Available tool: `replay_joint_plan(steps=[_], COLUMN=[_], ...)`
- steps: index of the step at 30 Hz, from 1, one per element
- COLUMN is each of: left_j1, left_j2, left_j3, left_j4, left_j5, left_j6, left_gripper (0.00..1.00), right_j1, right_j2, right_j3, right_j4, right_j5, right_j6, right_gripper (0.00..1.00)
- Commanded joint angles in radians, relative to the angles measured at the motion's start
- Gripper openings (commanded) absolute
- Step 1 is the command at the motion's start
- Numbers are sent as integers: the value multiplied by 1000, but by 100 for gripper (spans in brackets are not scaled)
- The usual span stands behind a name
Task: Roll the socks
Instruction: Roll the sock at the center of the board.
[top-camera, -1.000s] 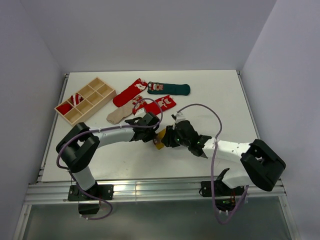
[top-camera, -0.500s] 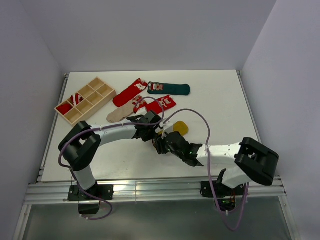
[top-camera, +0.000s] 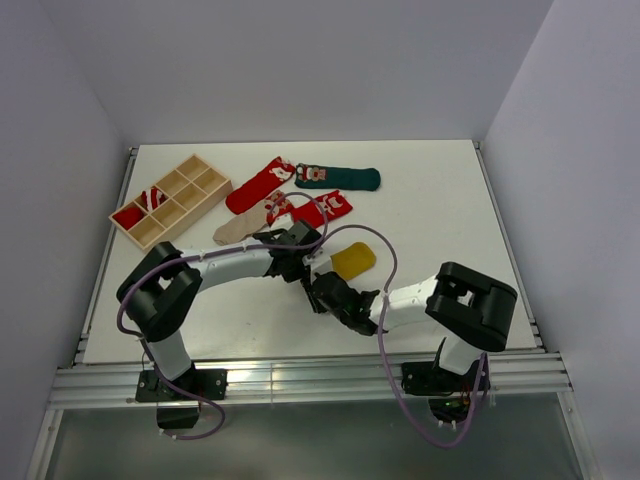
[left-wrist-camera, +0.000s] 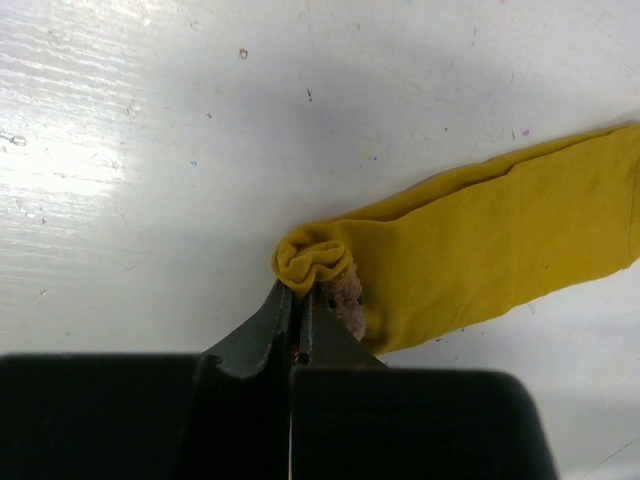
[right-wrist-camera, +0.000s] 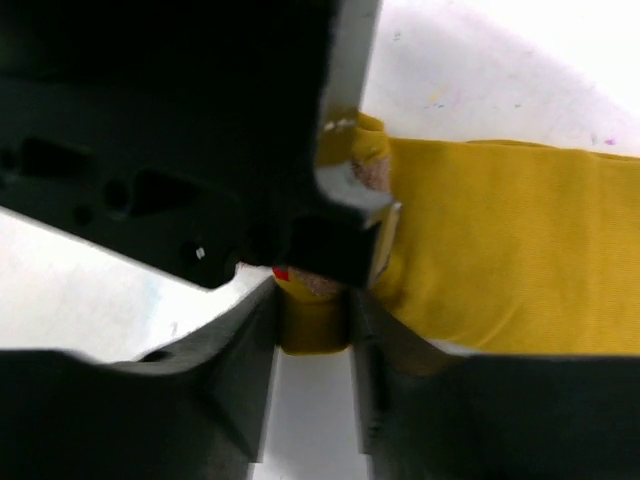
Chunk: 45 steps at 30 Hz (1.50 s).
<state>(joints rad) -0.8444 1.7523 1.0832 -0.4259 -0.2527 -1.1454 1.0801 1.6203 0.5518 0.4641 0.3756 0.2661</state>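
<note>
Stretching inward, left pincer (left-wrist-camera: 297, 292) clamping mustard sock (left-wrist-camera: 500, 240)

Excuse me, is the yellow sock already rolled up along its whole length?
No, only the end of the yellow sock at the left gripper is curled; the rest lies flat.

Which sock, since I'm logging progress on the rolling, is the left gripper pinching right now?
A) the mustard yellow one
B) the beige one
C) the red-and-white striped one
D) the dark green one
A: in the left wrist view the left gripper, its jaws closed together, pinches the curled-up end of the mustard yellow sock, which lies flat on the table.
</note>
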Motion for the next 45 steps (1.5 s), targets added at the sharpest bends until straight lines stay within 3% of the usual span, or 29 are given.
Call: replay_joint_plan(steps=[1,4,6,11,14,15,18,25,28,31,34,40,45], left_j1=[-5,-1,8,47,77,83,99,103,103,102,91,74,73], left_j2=[7,-4,-26,-112,-161,-174,-224,-309,-306,-294,-281,-228,-183], left_j3=[18,-2,-29,-121,-166,-177,-215,-318,-347,-365,-374,-361,-342], left_j4=[7,30,45,120,159,168,208,340,374,395,415,455,464], left_j5=[27,35,33,35,35,30,20,35,64,89,105,121,121], left_j6=[3,-10,-22,-56,-68,-74,-83,-91,-88,-93,-94,-91,-89], left_gripper=[0,1,7,30,50,63,74,77,75,73,72,71,70], right_j1=[4,1,-6,-101,-190,-212,-284,-448,-512,-574,-609,-625,-635], right_j2=[44,59,52,-19,-40,-42,-33,62,133,217,291,374,378], right_j3=[54,76,74,48,39,37,39,-13,-41,-73,-92,-93,-84], right_j4=[-59,-103,-113,-146,-151,-150,-133,153,285,492,590,634,572], right_j5=[80,88,60,-155,-294,-378,-583,-1015,-1124,-1184,-1215,-1230,-1222], right_j6=[5,15,22,68,99,105,139,387,514,660,731,782,763], right_gripper=[36,11,0,0,0,0,0,0,0,0,0,0,0])
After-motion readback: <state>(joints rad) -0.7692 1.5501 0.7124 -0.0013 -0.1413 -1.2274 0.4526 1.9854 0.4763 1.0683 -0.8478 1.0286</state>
